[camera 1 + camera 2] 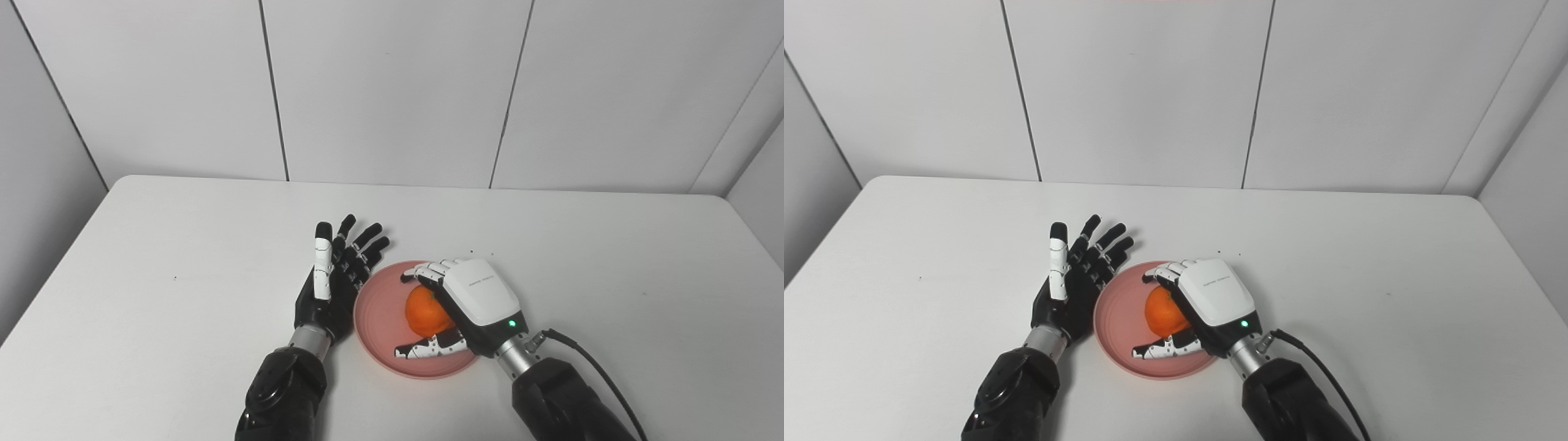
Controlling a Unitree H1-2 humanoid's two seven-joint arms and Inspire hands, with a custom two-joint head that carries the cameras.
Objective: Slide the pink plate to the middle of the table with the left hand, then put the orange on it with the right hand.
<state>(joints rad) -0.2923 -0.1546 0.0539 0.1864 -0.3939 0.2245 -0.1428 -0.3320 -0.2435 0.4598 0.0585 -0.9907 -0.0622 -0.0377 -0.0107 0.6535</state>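
Observation:
The pink plate (pixel 378 312) lies on the white table near its middle, close to the front. An orange (pixel 424 311) sits over the plate's centre. My right hand (pixel 471 300) is curled around the orange from the right, its fingers over the far side and its thumb (pixel 429 348) on the near side. Whether the orange rests on the plate or is just above it cannot be told. My left hand (pixel 334 275) stands open on edge just left of the plate, fingers spread and pointing away, beside the rim.
The white table (pixel 184 257) stretches wide to both sides, with white wall panels behind it. A black cable (pixel 588 361) runs from the right wrist toward the bottom edge. A few dark specks (pixel 481 252) lie behind the plate.

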